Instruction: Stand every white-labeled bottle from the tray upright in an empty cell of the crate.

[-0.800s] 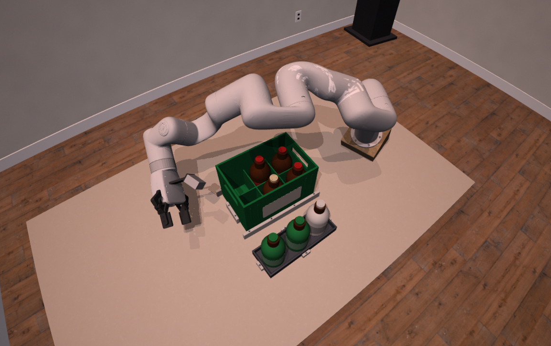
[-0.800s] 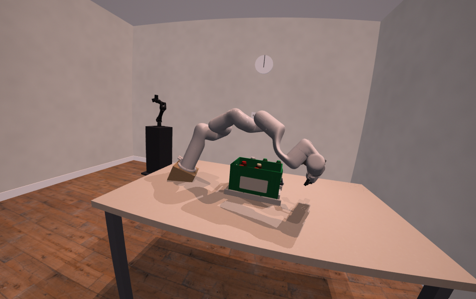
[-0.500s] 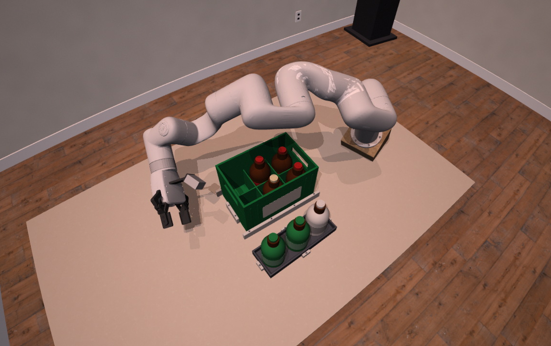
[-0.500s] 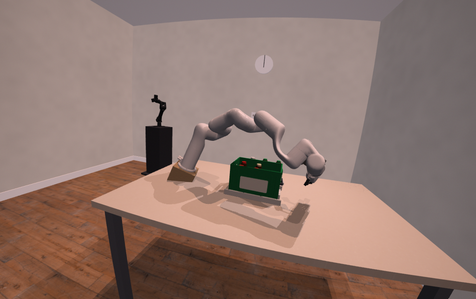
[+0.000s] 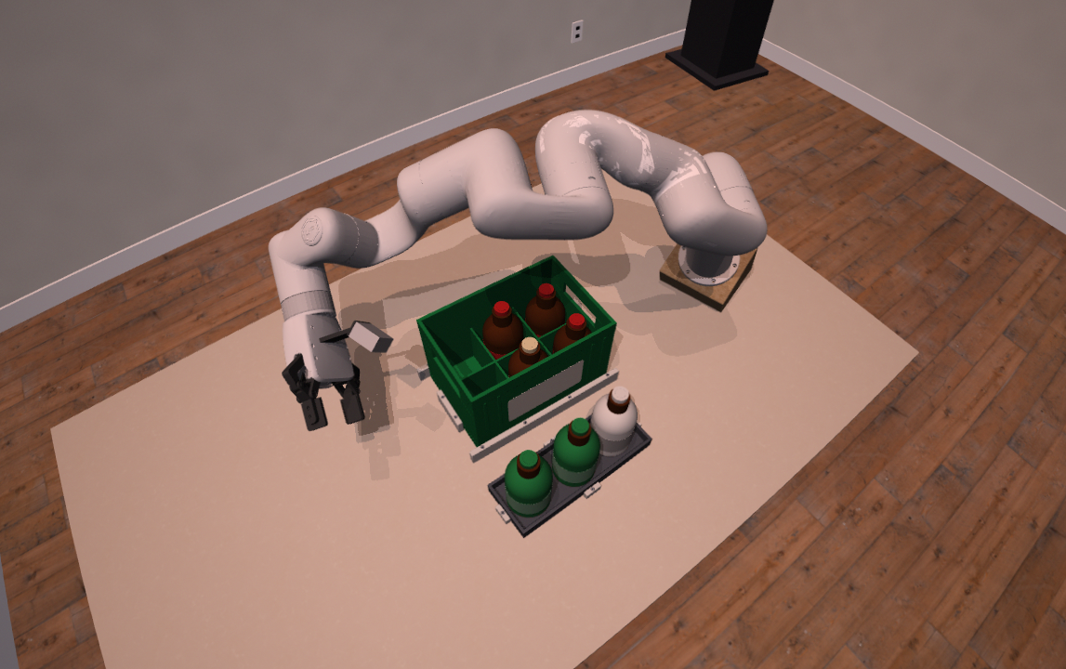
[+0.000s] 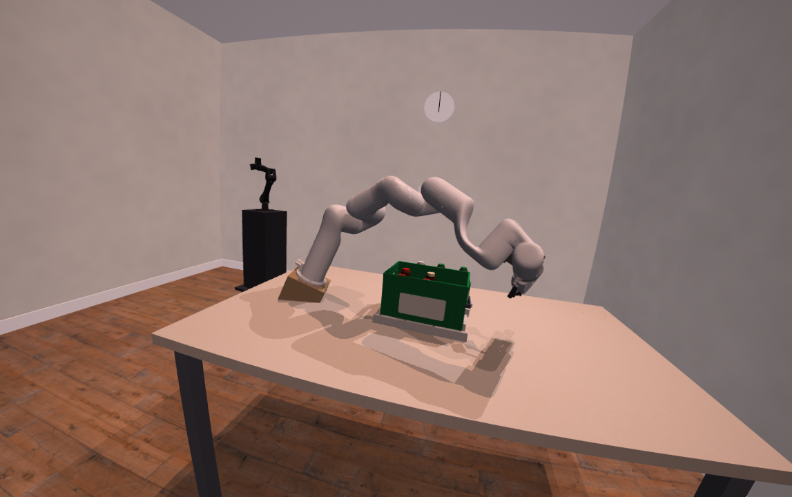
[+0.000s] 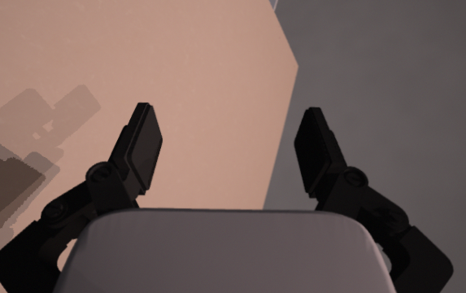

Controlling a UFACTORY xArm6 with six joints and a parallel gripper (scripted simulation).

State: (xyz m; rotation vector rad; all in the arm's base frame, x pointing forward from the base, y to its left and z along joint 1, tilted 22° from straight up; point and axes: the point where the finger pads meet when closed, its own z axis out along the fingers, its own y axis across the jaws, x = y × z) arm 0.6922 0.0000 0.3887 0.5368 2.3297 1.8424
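The green crate point(image 5: 482, 422) point(image 6: 425, 289) stands level. In the top view it holds three red-capped brown bottles point(image 5: 502, 330) point(image 5: 546, 311) point(image 5: 574, 331) and a cream-capped brown bottle point(image 5: 529, 346), all upright. The cells at its left end look empty. The dark tray point(image 5: 555, 499) bears two green bottles point(image 5: 528, 482) point(image 5: 576, 453) and, at its right end, one white bottle point(image 5: 612, 422), all upright. Label colours inside the crate are hidden. My gripper point(image 5: 334, 413) point(image 6: 514, 293) point(image 7: 228, 123) is open and empty, raised above the table left of the crate, far from the tray.
Low pale rails point(image 5: 542, 415) point(image 6: 420, 327) border the crate. Small pale clips point(image 5: 592, 491) sit at the tray's side. The arm point(image 5: 542, 215) point(image 6: 447, 197) arches behind and above the crate from its base at the right. The table's edge shows in the wrist view beyond the fingers.
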